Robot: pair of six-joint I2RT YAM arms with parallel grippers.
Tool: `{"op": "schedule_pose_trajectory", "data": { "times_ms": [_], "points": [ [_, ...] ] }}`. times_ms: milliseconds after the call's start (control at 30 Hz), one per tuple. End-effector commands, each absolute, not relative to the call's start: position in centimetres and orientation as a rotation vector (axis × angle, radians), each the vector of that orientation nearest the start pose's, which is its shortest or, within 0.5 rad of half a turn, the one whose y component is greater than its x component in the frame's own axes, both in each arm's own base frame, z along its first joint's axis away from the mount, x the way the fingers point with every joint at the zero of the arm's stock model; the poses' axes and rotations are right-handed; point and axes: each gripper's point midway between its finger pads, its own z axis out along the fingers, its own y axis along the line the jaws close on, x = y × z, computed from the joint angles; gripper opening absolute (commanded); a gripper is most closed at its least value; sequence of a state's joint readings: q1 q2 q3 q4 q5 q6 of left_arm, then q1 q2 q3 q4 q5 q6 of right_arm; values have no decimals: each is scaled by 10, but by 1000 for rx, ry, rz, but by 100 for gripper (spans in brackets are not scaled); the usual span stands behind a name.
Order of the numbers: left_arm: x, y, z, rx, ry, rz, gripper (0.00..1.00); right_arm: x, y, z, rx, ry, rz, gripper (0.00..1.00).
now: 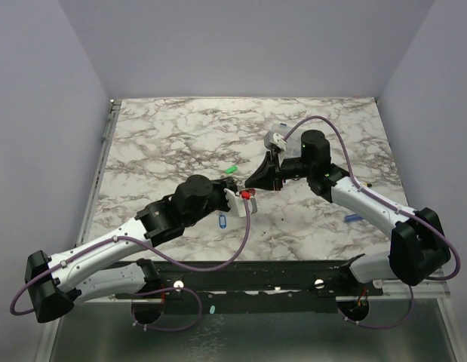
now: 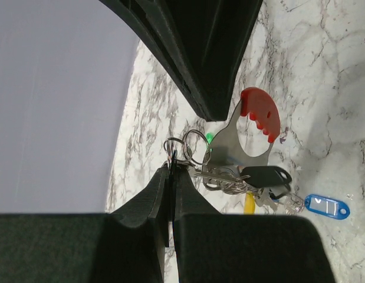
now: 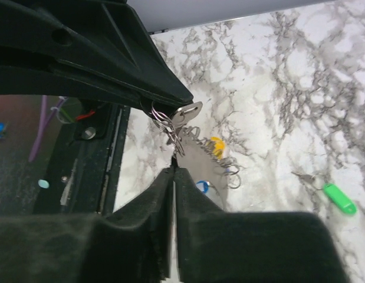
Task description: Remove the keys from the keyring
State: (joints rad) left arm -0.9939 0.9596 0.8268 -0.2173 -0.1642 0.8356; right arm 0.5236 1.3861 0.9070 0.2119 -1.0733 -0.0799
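Observation:
The key bunch (image 1: 249, 195) hangs between both grippers above the marble table. In the left wrist view my left gripper (image 2: 171, 166) is shut on a thin wire keyring (image 2: 170, 148); next to it hang another ring (image 2: 195, 146), a flat metal piece with a red grip (image 2: 259, 109), a black-headed key (image 2: 268, 175) and a yellow tag (image 2: 250, 203). In the right wrist view my right gripper (image 3: 173, 169) is slightly open at the ring cluster (image 3: 163, 125) just below a silver key (image 3: 186, 114). The two grippers (image 1: 239, 197) (image 1: 254, 183) nearly touch.
A loose key with a green tag (image 3: 338, 198) lies on the table, also in the top view (image 1: 232, 170). A blue tag (image 1: 222, 222) shows under the left arm. A small blue stick (image 1: 352, 218) lies at the right. A pale box (image 1: 277, 139) sits behind the right gripper.

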Motion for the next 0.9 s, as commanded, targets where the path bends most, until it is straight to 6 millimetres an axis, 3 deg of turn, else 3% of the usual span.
{"op": "schedule_pose_trajectory", "data": {
  "times_ms": [0, 167, 333, 433, 567, 867],
  "points": [
    [234, -261, 267, 1407, 1196, 5, 0, 224, 309, 234, -1286, 1370, 1315, 21],
    [230, -266, 267, 1420, 1177, -29, 0, 227, 311, 237, -1294, 1344, 1306, 35],
    [231, -269, 268, 1414, 1188, -41, 0, 223, 314, 240, -1309, 1320, 1333, 35],
    [232, -271, 269, 1406, 1199, -46, 0, 220, 315, 237, -1319, 1317, 1339, 27],
    [237, -271, 272, 1382, 1222, -39, 0, 218, 316, 233, -1334, 1319, 1329, 1],
    [240, -273, 267, 1385, 1247, -34, 0, 218, 317, 233, -1330, 1339, 1332, 1]
  ]
}}
